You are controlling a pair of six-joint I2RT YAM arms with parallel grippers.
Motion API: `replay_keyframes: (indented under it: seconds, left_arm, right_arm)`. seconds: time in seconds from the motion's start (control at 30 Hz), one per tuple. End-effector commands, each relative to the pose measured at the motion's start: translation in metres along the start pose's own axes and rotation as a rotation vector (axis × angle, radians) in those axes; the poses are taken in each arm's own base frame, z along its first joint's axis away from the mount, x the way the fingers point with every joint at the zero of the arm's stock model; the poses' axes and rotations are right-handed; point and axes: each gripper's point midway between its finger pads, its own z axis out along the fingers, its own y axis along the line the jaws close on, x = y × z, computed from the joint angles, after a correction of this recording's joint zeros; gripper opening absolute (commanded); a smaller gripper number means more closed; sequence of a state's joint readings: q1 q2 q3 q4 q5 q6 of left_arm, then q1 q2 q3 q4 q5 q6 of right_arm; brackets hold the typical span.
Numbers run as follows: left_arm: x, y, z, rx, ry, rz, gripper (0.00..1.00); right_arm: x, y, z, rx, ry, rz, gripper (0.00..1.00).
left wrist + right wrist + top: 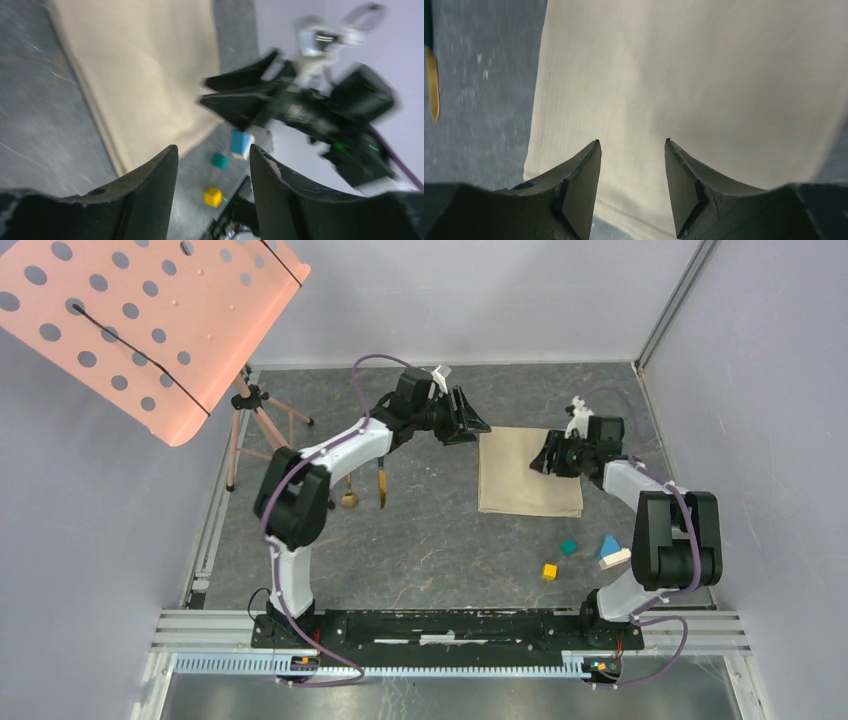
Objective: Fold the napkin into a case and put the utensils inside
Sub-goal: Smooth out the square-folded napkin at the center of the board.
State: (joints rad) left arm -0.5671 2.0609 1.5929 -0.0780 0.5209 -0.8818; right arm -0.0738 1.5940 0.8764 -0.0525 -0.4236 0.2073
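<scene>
My left pincer (476, 424) and right pincer (545, 456) hang open and empty, flanking the plain beige cloth napkin (522, 480), seemingly poised to fold it.

one napkin (530, 472), one spoon (349, 498), one knife (381, 490), four small blocks (549, 571), one pink stand (150, 320)

Left fingers (155, 190) apart above the napkin (145, 65) edge; right fingers (235, 107) blurred beyond

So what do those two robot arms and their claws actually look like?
The left arm and right arm have white shells between chunky black joints, with thin purple cables looping along them. The left gripper and right gripper are black, each with two tapered, wedge-shaped fingers.
</scene>
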Motion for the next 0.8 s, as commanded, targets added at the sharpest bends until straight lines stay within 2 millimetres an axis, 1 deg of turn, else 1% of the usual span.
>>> replay_keyframes:
  seconds: [0.0, 0.03, 0.07, 0.1, 0.17, 0.23, 0.27, 0.37, 0.43, 0.47, 0.53, 0.6, 0.7, 0.77]
  left_arm:
    - [0.031, -0.068, -0.054, 0.164, -0.018, 0.062, 0.64]
    - [0.039, -0.067, -0.059, 0.161, -0.005, 0.075, 0.64]
    - [0.048, -0.065, -0.060, 0.154, 0.009, 0.080, 0.64]
    - [0.055, -0.061, -0.059, 0.154, 0.025, 0.077, 0.63]
    - [0.066, -0.052, -0.053, 0.164, 0.062, 0.062, 0.60]
    - [0.078, -0.038, -0.036, 0.153, 0.106, 0.058, 0.56]
    - [0.084, -0.035, -0.028, 0.153, 0.138, 0.066, 0.53]
    - [0.104, -0.017, 0.000, 0.133, 0.224, 0.059, 0.42]
    - [0.109, -0.006, 0.014, 0.107, 0.232, 0.056, 0.34]
    - [0.111, 0.000, 0.019, 0.092, 0.233, 0.051, 0.33]
    - [0.114, 0.009, 0.027, 0.069, 0.233, 0.053, 0.31]
    - [0.115, 0.021, 0.032, 0.038, 0.234, 0.061, 0.31]
    - [0.116, 0.035, 0.037, 0.005, 0.220, 0.077, 0.29]
    - [0.120, 0.045, 0.039, -0.016, 0.221, 0.070, 0.27]
  right_arm:
    - [0.061, 0.017, -0.009, -0.060, 0.099, -0.024, 0.56]
    - [0.067, 0.017, -0.012, -0.061, 0.104, -0.021, 0.56]
    - [0.073, 0.014, -0.014, -0.045, 0.113, -0.022, 0.56]
    - [0.076, 0.014, -0.017, -0.042, 0.116, -0.020, 0.56]
    - [0.076, 0.023, -0.022, -0.097, 0.092, -0.016, 0.56]
    - [0.074, 0.028, -0.029, -0.144, 0.065, 0.003, 0.56]
    - [0.074, 0.027, -0.031, -0.150, 0.058, 0.014, 0.55]
    - [0.074, 0.020, -0.036, -0.161, 0.051, 0.031, 0.55]
    - [0.077, 0.014, -0.039, -0.161, 0.049, 0.049, 0.53]
    - [0.078, 0.011, -0.041, -0.155, 0.045, 0.061, 0.52]
    - [0.084, 0.008, -0.043, -0.147, 0.046, 0.087, 0.50]
    - [0.083, 0.007, -0.043, -0.141, 0.026, 0.082, 0.48]
    - [0.088, -0.002, -0.043, -0.098, 0.026, 0.071, 0.47]
    - [0.091, -0.012, -0.043, -0.046, 0.029, 0.066, 0.47]
